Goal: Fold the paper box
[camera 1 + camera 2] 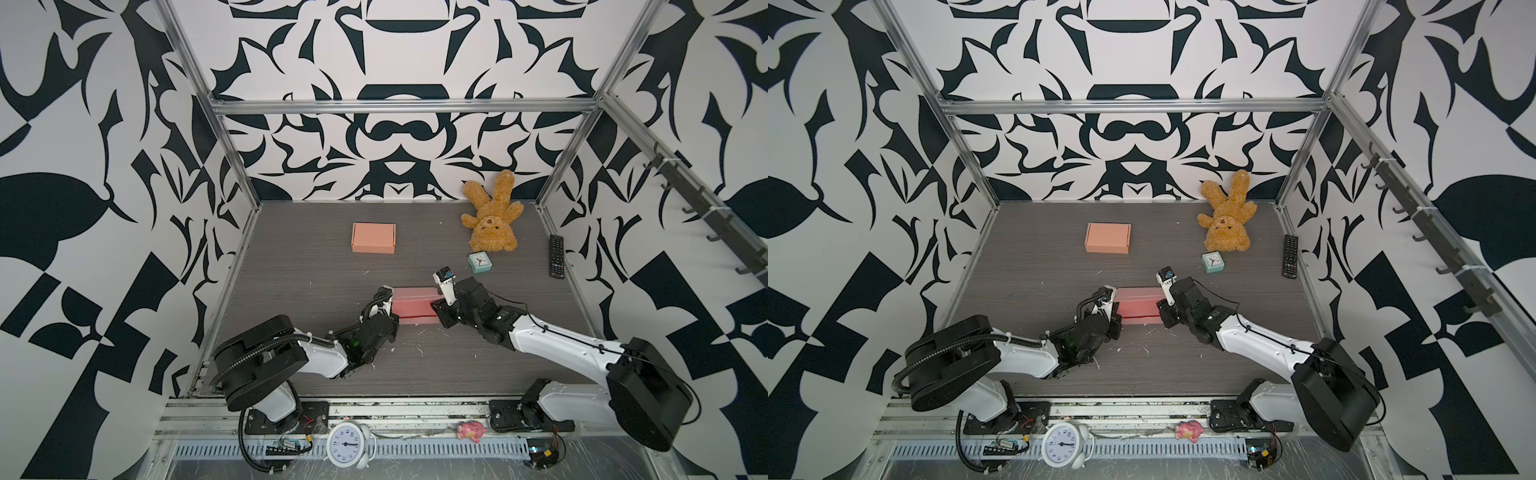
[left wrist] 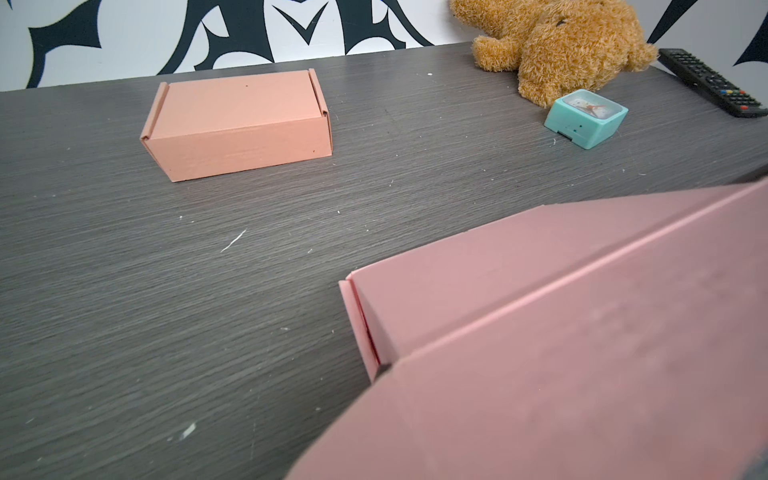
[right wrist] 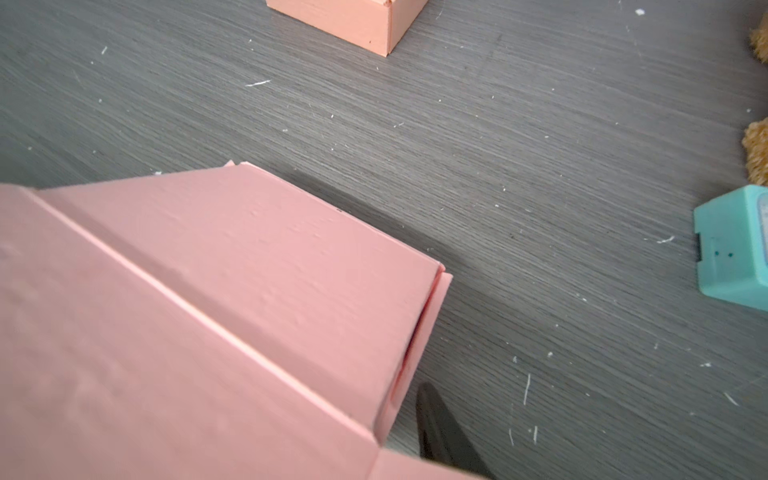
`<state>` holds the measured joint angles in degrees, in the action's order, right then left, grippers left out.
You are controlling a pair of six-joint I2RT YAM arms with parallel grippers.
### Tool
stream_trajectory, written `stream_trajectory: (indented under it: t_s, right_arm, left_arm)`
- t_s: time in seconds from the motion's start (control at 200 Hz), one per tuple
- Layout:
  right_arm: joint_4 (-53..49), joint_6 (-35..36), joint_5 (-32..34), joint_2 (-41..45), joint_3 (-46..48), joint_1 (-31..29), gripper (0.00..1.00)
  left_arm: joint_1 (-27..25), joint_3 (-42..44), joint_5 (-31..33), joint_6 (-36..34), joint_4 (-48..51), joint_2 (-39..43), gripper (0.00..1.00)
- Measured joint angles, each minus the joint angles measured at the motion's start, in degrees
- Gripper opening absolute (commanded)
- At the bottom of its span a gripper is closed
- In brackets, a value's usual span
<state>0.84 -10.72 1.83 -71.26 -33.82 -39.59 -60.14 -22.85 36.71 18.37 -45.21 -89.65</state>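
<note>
Beside the pink box (image 1: 415, 305), with left gripper (image 1: 391, 309) shut and right gripper (image 1: 437, 311) of untellable gap, flaps (image 3: 432, 328) could be sprung by uneven pressure.

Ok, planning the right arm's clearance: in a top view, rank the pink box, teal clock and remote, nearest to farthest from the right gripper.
1. pink box, directly beside the right gripper, on its left.
2. teal clock, farther back and to the right.
3. remote, along the table's right edge.
</note>
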Motion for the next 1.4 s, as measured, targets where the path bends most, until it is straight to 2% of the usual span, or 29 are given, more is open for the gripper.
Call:
stream_trajectory:
  t_s: [0.13,0.3,1.05,1.15,1.255,1.4]
  right_arm:
    - [-1.27,-0.15,-0.46,1.79,0.33,-0.02,0.58]
    - [-3.74,-0.37,-0.90,5.05,0.39,-0.02,0.63]
    - [-7.04,-0.50,-6.80,18.34,2.56,-0.02,0.65]
    - [-7.04,-0.52,-7.04,19.28,2.56,-0.02,0.66]
    - [-7.08,-0.57,-7.02,19.47,2.54,-0.02,0.66]
    - [-7.48,-0.94,-6.73,19.45,2.51,-0.02,0.67]
  left_arm:
    - [-0.33,0.02,0.42,0.26,0.02,-0.15,0.06]
    - [-0.79,0.02,0.59,0.24,0.13,-0.72,0.07]
    - [-2.25,-0.04,1.05,-0.11,1.18,-1.92,0.11]
    - [-2.51,-0.07,1.03,-0.22,1.36,-1.92,0.19]
    - [-2.75,-0.13,0.09,0.07,1.51,-1.88,0.41]
    - [-2.95,-0.15,-2.49,0.57,5.31,-0.68,0.64]
